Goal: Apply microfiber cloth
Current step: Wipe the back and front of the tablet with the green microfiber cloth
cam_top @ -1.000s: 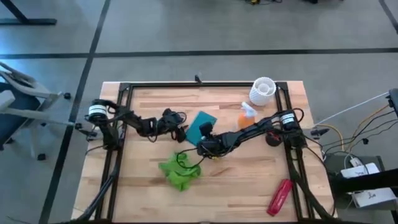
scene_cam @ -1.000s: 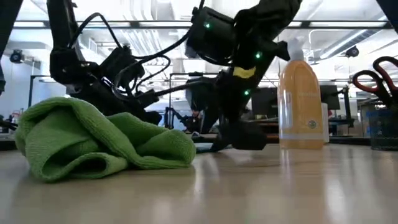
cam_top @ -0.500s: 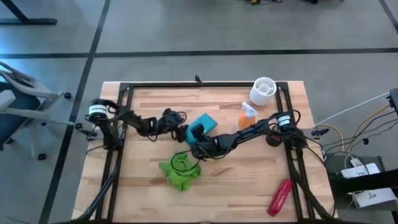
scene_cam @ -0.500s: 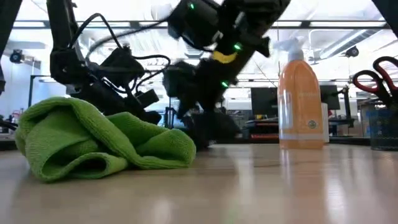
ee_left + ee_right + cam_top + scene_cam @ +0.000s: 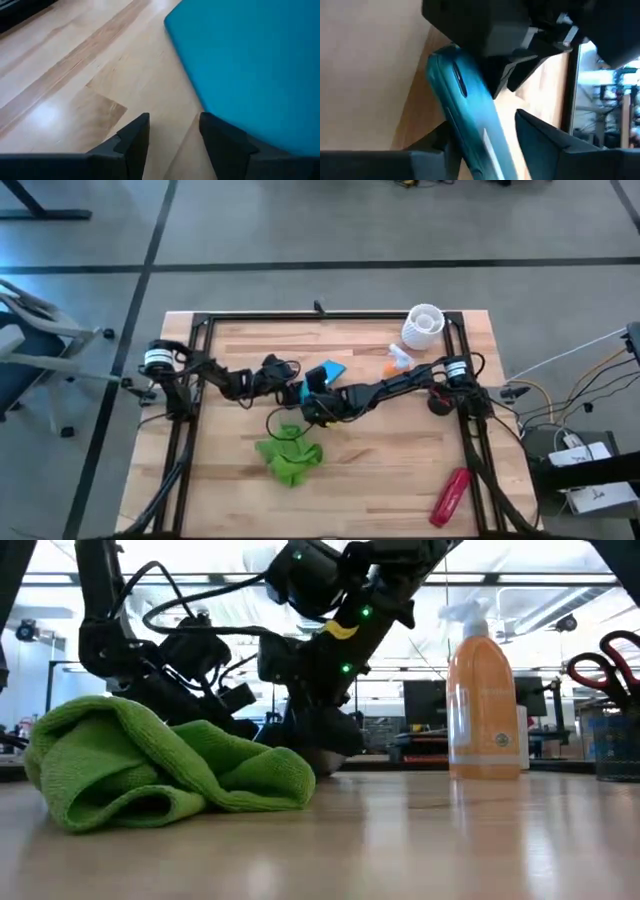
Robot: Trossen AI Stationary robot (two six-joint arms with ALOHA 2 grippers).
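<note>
The lime-green microfiber cloth (image 5: 288, 460) lies crumpled on the wood near the table's front (image 5: 150, 765), with no gripper on it. A flat teal device (image 5: 330, 370) is tilted up off the table just beyond it. My right gripper (image 5: 313, 406) is low at the device's near end. Its open fingers stand one on each side of the device's thin edge (image 5: 465, 115). My left gripper (image 5: 293, 393) is open at the device's left edge (image 5: 250, 65), close to the tabletop. My right gripper comes at the device about level, from the table's right and near side. The device's side edge (image 5: 452, 120) lies against one finger (image 5: 437, 147), and a gap shows to the other finger (image 5: 540, 140). My left gripper: I cannot tell whether a finger (image 5: 220, 145) touches the device.
An orange spray bottle (image 5: 395, 365) stands right of the device, with a white ribbed object (image 5: 422, 325) at the far right. A red object (image 5: 450, 495) lies at the near right. A black frame rail (image 5: 300, 317) borders the table. A black cable loops above the cloth.
My right gripper has gone toward the table's left and a little toward its far edge, staying low, and onto the device's near end. Less of the teal device now shows from above. The cloth has stayed where it was.
</note>
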